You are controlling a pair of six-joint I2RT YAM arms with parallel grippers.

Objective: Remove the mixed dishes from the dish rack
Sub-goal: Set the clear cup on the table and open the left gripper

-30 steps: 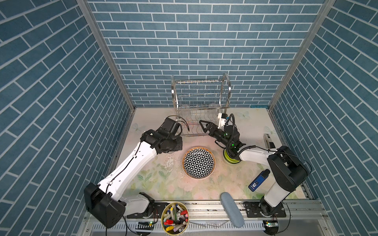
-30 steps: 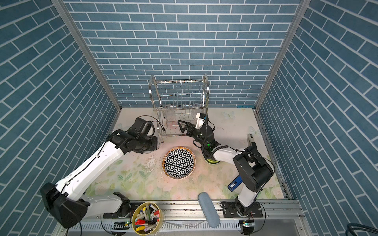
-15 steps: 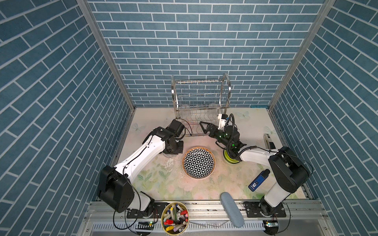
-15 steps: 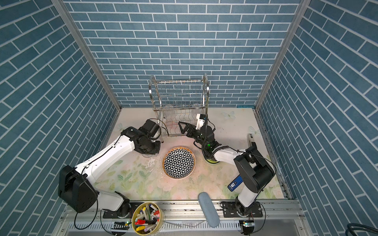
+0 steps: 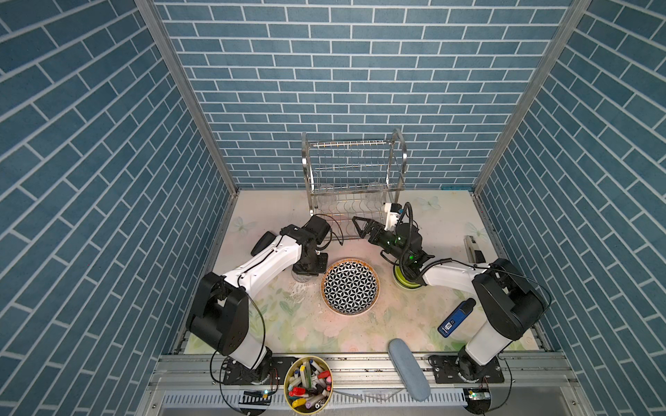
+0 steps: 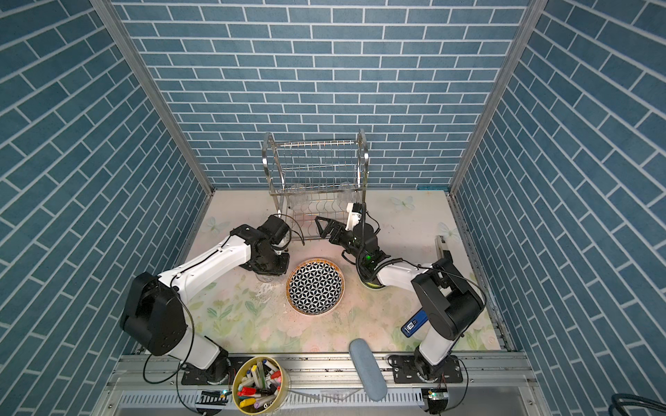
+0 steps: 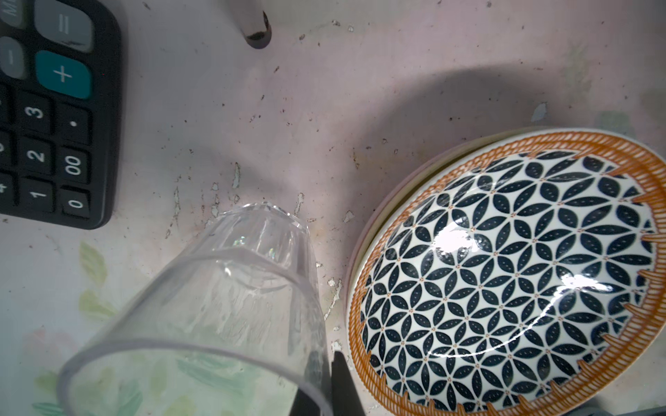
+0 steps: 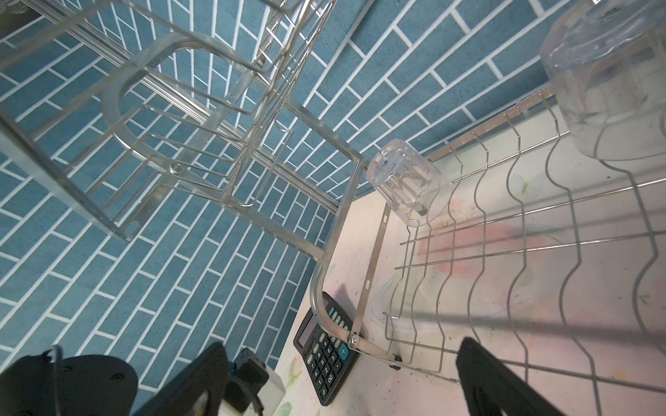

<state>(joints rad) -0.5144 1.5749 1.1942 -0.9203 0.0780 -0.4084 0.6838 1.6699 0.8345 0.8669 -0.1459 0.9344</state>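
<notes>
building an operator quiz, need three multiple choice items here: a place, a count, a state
1. The calculator lies: A on the table by a dish rack leg; B in the rack; C on a plate.
2. Tumblers in the dish rack: A none; B two; C four.
3. The left gripper is: A open; B shut on a tumbler; C shut on a bowl.
1 A, seen beside the leg. 2 B, two upturned on its lower tier. 3 B, it pinches the tumbler's rim.
</notes>
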